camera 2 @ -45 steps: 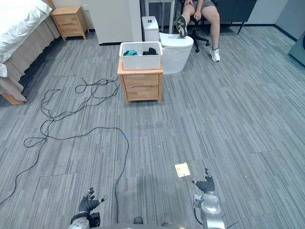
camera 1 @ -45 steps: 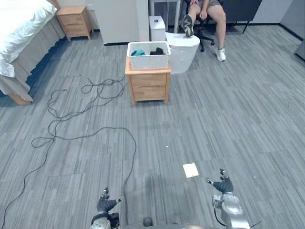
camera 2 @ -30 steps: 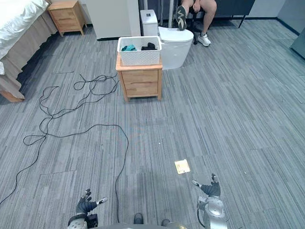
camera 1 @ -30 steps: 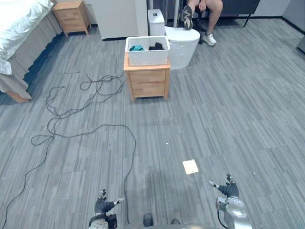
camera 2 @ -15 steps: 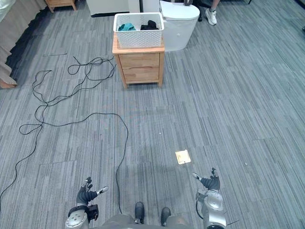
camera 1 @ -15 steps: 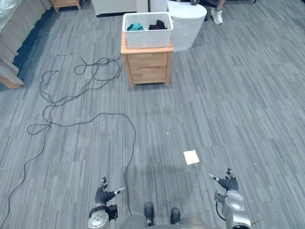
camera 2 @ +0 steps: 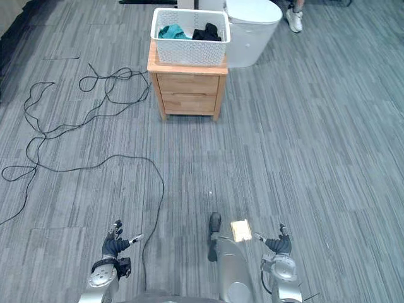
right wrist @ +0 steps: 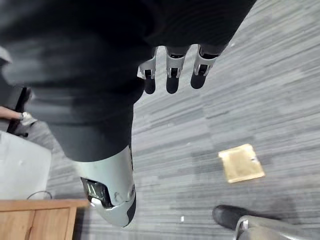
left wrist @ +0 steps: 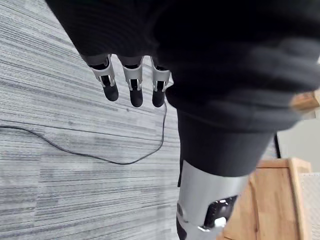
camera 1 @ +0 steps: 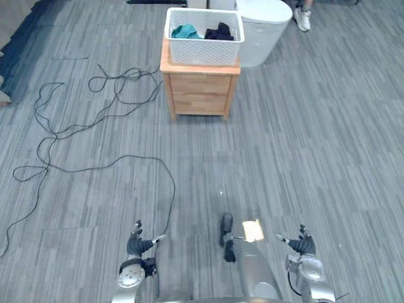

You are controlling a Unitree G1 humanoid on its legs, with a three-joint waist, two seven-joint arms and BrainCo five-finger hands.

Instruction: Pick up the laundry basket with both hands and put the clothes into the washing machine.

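**Straight ahead, laundry basket (camera 1: 204, 36) well beyond reach**

It sits on the nightstand (camera 1: 199, 95), long side facing the robot, clothes (camera 1: 185, 31) inside. Left robot hand (camera 1: 135, 244) and right robot hand (camera 1: 303, 245) hang low, fingers loosely spread, empty, roughly equally distant.

Lighting bright and even across the grey floor (camera 1: 315, 158) — dropping just a faint soft shadow beside the wooden nightstand (camera 1: 199, 95), catching brightest on the white laundry basket (camera 1: 203, 53).
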